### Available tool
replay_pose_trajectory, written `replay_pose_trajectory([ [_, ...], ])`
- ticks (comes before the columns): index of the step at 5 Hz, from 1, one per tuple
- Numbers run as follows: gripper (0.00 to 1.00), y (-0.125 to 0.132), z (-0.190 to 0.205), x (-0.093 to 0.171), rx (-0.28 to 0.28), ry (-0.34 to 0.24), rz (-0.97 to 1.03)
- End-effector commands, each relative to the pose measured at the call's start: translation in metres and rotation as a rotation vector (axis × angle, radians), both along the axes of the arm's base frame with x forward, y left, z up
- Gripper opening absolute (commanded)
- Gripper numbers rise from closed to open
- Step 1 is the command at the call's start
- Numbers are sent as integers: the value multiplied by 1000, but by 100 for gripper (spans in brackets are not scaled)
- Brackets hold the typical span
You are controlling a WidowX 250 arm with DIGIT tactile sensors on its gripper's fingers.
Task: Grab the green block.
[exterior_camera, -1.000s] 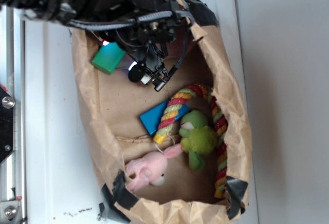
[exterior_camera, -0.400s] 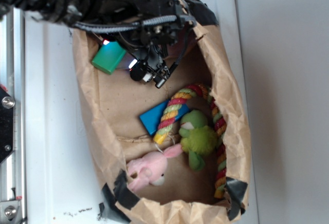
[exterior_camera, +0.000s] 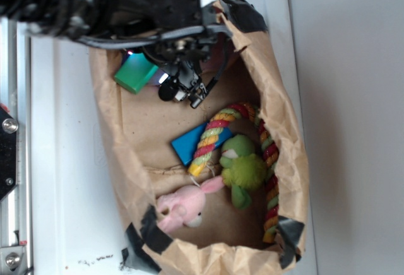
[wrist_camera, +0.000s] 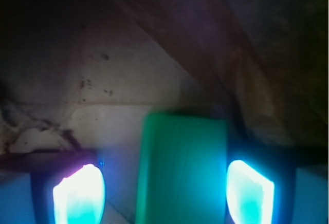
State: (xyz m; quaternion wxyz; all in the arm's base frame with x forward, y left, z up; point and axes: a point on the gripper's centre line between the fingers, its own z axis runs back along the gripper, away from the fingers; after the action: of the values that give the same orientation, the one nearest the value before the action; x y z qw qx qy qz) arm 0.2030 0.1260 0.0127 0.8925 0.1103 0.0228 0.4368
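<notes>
Brown paper walls of an open bag crowd close around the green block, which lies flat in the bag's upper left corner, against the creased side wall. In the wrist view the block's long axis runs straight away from the camera. The gripper stands open, its glowing fingertips either side of the block, gripping nothing

A white tabletop beside a plain grey wall.
</notes>
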Motion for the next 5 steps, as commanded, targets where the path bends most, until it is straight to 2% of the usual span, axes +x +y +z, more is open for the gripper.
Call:
replay_pose_trajectory([
  [1, 100, 20, -1, -23, -19, 26, 73],
  [2, 0, 19, 2, -22, -36, -2, 92],
  [5, 0, 22, 18, 3, -10, -114, -6],
])
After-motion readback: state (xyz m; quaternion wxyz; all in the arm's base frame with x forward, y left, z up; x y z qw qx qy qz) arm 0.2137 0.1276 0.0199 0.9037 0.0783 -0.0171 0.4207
